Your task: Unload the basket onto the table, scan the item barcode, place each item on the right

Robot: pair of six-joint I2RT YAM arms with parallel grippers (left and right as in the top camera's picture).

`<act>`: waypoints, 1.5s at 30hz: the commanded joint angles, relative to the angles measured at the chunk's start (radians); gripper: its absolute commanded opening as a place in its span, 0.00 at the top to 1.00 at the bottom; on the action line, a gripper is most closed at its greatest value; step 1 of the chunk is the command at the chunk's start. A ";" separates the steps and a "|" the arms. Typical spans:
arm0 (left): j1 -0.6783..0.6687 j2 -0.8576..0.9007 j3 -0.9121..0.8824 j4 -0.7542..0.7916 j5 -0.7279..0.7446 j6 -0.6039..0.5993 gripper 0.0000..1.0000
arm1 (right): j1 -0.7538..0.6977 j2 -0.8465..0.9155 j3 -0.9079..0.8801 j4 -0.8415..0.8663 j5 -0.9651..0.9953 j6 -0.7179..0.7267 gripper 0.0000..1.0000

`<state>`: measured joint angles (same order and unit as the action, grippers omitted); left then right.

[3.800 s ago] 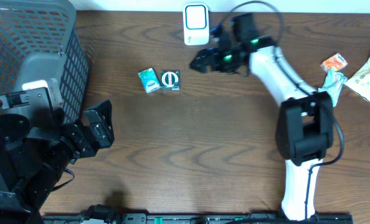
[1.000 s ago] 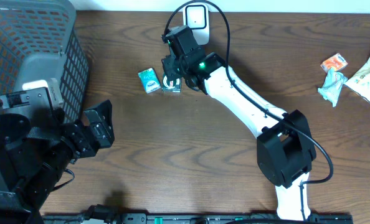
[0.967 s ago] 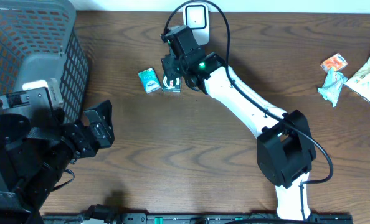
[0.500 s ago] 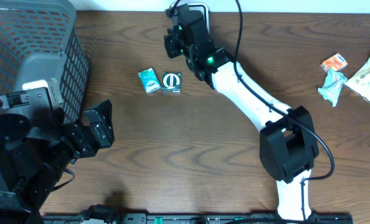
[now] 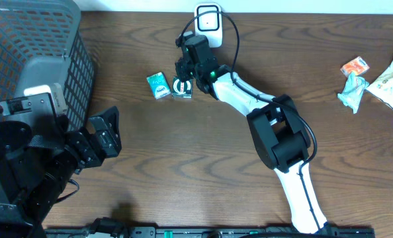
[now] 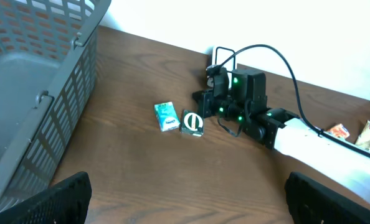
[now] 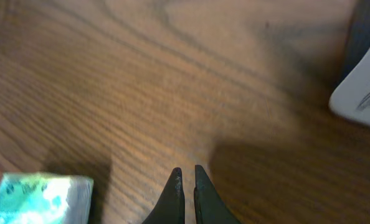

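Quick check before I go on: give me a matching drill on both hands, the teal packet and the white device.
1 left hand
2 right hand
3 teal packet
4 white device

A shut on nothing
B far edge of the table
C open wide
D beside the dark box

Pairs: 1-C, 2-A, 3-D, 4-B

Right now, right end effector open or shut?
Shut. In the wrist view the right end effector has its fingers nearly together, nothing between them, only table beyond.
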<state>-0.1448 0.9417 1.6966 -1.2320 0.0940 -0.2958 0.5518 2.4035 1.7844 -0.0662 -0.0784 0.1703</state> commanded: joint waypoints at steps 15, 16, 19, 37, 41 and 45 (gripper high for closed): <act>0.004 0.000 0.007 -0.002 -0.013 -0.009 0.02 | 0.013 -0.101 0.003 -0.456 -0.279 -0.083 0.99; 0.004 0.000 0.007 -0.002 -0.013 -0.009 0.02 | 0.016 -0.124 0.003 -0.505 -0.292 -0.083 0.99; 0.004 0.000 0.007 -0.002 -0.013 -0.009 0.02 | 0.029 -0.192 0.003 -0.666 -0.351 -0.083 0.99; 0.004 0.000 0.007 -0.002 -0.013 -0.009 0.02 | 0.080 -0.289 0.001 -0.469 -0.140 -0.142 0.01; 0.004 0.000 0.007 -0.002 -0.013 -0.009 0.02 | 0.111 -0.183 0.001 -0.401 -0.138 -0.092 0.01; 0.004 0.000 0.007 -0.002 -0.013 -0.009 0.02 | 0.092 -0.159 0.002 -0.367 -0.166 0.102 0.01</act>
<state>-0.1448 0.9417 1.6966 -1.2324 0.0940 -0.2958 0.6559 2.2215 1.7874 -0.4644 -0.2169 0.1123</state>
